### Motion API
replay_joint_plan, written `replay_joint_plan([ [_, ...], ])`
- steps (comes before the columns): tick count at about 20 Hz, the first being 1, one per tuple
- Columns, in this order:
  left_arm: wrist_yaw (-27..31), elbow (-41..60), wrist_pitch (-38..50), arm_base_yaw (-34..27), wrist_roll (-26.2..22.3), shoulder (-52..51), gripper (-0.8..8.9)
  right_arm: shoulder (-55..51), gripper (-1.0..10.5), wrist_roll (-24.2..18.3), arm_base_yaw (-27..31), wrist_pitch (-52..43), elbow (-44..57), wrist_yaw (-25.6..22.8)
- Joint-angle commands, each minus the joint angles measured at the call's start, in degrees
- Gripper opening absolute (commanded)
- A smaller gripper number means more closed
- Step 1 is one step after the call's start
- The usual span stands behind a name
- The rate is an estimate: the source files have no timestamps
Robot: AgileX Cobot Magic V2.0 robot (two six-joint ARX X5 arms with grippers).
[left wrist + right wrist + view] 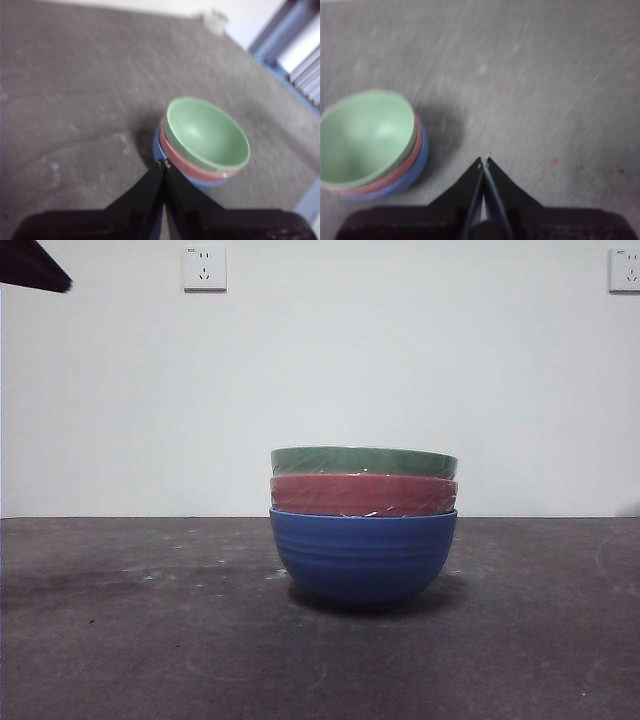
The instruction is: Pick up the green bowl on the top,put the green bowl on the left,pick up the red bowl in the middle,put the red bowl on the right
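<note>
Standing mid-worktop (120,640), three bowls are nested: green bowl (363,461) on top, red bowl (363,495) in the middle, blue bowl (363,555) beneath. The surface is dark grey, scuffed and chalk-marked. Behind it, a white wall (400,360) carries two sockets (204,268). Left claw (164,163) and right claw (484,160) hang above, both pressed together, holding nothing.

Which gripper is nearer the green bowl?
Left. The left gripper, jaws shut, has its tips well clear of the green bowl atop the stack. The right gripper, also shut, sits apart from it over bare table.
</note>
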State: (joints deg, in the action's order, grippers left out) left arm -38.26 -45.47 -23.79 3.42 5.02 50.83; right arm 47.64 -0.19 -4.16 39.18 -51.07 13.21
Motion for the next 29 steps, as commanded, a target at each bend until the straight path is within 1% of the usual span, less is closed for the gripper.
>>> replay_joint_plan([
  [1,-0.8,-3.4,-5.2,1.9,-8.1,3.7,-0.03,3.3,0.0,-4.0,-0.1,1.8,-1.9,1.6],
  [3,-0.6,-5.6,-7.3,4.1,-9.9,5.9,0.14,4.7,0.1,-4.1,-0.1,1.7,-2.0,3.1],
  [4,-0.2,-6.6,-7.3,5.4,-9.8,6.8,1.06,5.2,0.5,-4.2,-0.1,1.6,-2.0,3.3],
  [6,2.6,-8.5,-7.3,8.3,-9.7,8.3,3.58,5.7,2.1,-4.2,-0.1,1.2,-2.0,3.3],
  [7,3.4,-9.6,-7.3,9.8,-9.7,9.2,3.60,5.8,2.4,-4.2,-0.1,0.7,-2.0,3.3],
  [10,3.7,-14.3,-7.6,14.4,-10.0,13.2,3.59,5.8,2.4,-3.1,-0.1,-1.2,-2.0,3.4],
  [12,4.2,-18.1,-8.9,18.1,-12.3,16.9,3.59,5.9,2.3,-2.7,-0.1,-1.8,-2.0,3.4],
  [15,9.4,-25.0,-13.9,24.9,-16.4,23.5,3.55,6.0,2.2,-2.6,-0.1,-1.9,-2.0,3.4],
  [19,16.0,-33.5,-20.8,33.2,-24.6,32.6,3.55,6.0,2.2,-2.1,-0.1,-1.8,-2.0,3.4],
  [21,19.7,-35.8,-22.0,36.4,-26.9,36.8,3.55,6.0,2.2,-2.0,-0.1,-1.8,-2.0,3.4],
  [24,22.1,-36.2,-22.1,39.2,-28.9,42.0,3.55,6.0,2.2,-2.0,-0.1,-1.7,-2.0,3.4],
  [26,23.2,-36.2,-21.6,40.0,-29.5,45.3,3.54,6.0,2.2,-2.0,-0.1,-1.7,-2.0,3.4],
  [29,23.1,-36.2,-20.6,40.2,-31.4,48.9,3.54,6.0,2.2,-2.0,-0.1,-1.7,-2.0,3.3],
])
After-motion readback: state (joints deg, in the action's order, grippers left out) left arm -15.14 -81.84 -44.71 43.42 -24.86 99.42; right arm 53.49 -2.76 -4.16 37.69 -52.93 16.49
